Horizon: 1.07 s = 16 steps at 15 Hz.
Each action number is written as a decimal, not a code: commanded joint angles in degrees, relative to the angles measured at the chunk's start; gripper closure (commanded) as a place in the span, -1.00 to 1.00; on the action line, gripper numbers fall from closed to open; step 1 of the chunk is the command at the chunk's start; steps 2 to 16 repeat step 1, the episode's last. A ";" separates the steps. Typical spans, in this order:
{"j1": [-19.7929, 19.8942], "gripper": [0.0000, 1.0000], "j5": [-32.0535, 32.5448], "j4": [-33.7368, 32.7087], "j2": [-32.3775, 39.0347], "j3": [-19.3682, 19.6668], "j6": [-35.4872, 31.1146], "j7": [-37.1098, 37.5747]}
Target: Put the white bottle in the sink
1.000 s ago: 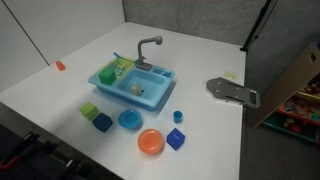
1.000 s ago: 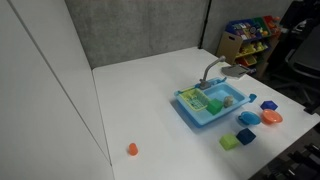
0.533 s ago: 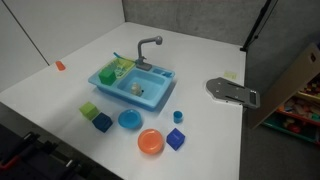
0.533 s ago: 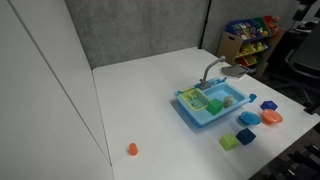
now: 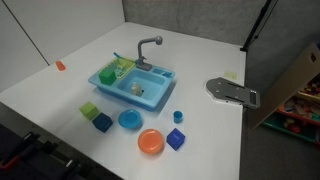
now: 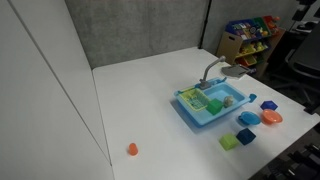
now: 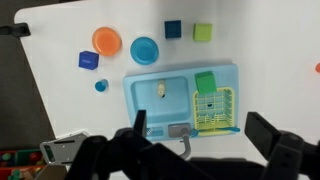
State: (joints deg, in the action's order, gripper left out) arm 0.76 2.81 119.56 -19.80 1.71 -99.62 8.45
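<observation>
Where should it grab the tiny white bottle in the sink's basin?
Probably across its middle, coming straight down from above. The bottle sits low in the sink basin, so the sides of the basin block a sideways approach. It is too small here to tell whether it stands or lies.
</observation>
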 commanded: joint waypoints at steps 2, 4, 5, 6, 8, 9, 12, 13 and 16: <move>0.66 -1.00 -0.20 -0.13 0.05 -0.55 0.11 -0.19; 0.66 -1.00 -0.20 -0.13 0.05 -0.55 0.11 -0.19; 0.66 -1.00 -0.20 -0.13 0.05 -0.55 0.11 -0.19; 0.66 -1.00 -0.20 -0.13 0.05 -0.55 0.11 -0.19; 0.66 -1.00 -0.20 -0.13 0.05 -0.55 0.11 -0.19; 0.66 -1.00 -0.20 -0.13 0.05 -0.55 0.11 -0.19; 0.66 -1.00 -0.20 -0.13 0.05 -0.55 0.11 -0.19; 0.66 -1.00 -0.20 -0.13 0.05 -0.55 0.11 -0.19; 0.66 -1.00 -0.20 -0.13 0.05 -0.55 0.11 -0.19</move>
